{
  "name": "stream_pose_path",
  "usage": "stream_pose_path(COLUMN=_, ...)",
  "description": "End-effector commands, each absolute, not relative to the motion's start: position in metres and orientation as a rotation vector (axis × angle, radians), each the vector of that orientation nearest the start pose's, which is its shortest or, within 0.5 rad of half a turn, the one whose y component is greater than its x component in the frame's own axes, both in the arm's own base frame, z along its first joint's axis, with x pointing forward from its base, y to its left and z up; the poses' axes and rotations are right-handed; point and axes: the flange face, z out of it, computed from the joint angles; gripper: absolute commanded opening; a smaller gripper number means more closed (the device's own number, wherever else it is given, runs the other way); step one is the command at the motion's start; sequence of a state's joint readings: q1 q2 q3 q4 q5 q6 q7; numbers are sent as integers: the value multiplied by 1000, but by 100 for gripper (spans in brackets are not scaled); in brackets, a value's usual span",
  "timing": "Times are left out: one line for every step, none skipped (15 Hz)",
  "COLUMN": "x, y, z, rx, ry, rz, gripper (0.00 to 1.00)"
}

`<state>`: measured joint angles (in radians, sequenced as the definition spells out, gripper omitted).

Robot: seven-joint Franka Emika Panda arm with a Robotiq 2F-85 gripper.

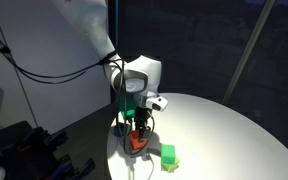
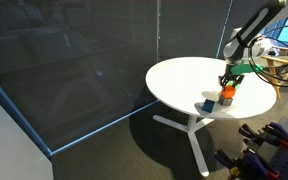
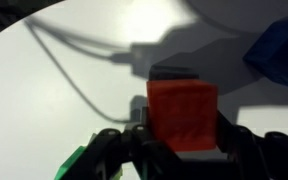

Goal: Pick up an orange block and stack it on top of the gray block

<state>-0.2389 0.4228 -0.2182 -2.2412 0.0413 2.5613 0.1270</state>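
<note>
The orange block sits between my gripper's two dark fingers, which are opening. A strip of the gray block shows just past the orange block's far edge, so the orange block is over it. I cannot tell whether the two touch. In both exterior views the gripper points straight down at the orange block near the rim of the round white table. The gray block lies directly under the orange one.
A dark blue block lies close beside the stack. A bright green block lies on the other side. Cables hang near the arm. Dark panels stand behind the table.
</note>
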Motion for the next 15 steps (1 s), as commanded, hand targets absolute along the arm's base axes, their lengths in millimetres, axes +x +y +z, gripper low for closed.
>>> stream_pose_path(x=480, y=-244, z=177, rx=-3033, ry=939, rz=146, gripper=92)
stream_pose_path(x=480, y=-243, z=177, rx=-3034, ry=938, rz=145, gripper=98)
stream_pose_path(x=480, y=-243, z=177, rx=-3034, ry=937, rz=144, gripper=100)
stream_pose_path(x=480, y=-243, z=177, rx=-3035, ry=936, rz=145, gripper=100)
stream_pose_path(x=480, y=-243, z=177, rx=-3034, ry=935, rz=146, gripper=100)
stream_pose_path(x=480, y=-243, z=178, rx=-3035, ry=934, rz=146, gripper=100)
stream_pose_path(x=480, y=-242, z=180, rx=-3036, ry=932, rz=148, gripper=100)
stream_pose_path(x=480, y=-242, z=182, rx=-3037, ry=930, rz=150, gripper=100)
stream_pose_path(x=480, y=-241, z=184, rx=-3037, ry=929, rz=149, gripper=100)
stream_pose_path(x=480, y=-241, z=186, rx=-3037, ry=925, rz=148, gripper=100)
stream_pose_path(x=480, y=-240, z=189, rx=-3038, ry=922, rz=145, gripper=100)
stream_pose_path(x=481, y=-239, z=191, rx=-3039, ry=919, rz=142, gripper=100)
stream_pose_path(x=481, y=-238, z=194, rx=-3042, ry=915, rz=136, gripper=100)
stream_pose_path(x=481, y=-237, z=198, rx=-3046, ry=909, rz=130, gripper=100)
stream_pose_path(x=482, y=-236, z=201, rx=-3048, ry=899, rz=127, gripper=100)
